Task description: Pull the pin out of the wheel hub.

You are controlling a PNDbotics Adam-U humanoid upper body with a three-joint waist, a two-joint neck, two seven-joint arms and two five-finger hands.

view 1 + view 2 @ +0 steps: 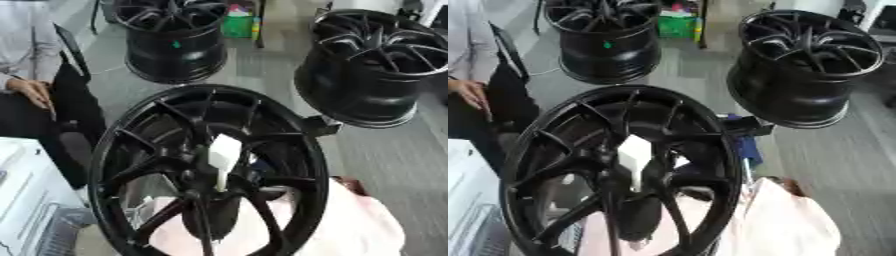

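White tapered pin stands in black wheel hub; no robot hand visible.

A workshop: black wheel rims stand about on a grey floor.

The spoked wheel hub is showing glossy black, its pin white. Two black wheels are sitting on grey floor; pale pink cloth is lying beneath.

No readable text, brand, number or sign showing anywhere. Small green sticker sitting on the far left wheel, blank as far as visible. Colourful packaging behind it, print too blurred.
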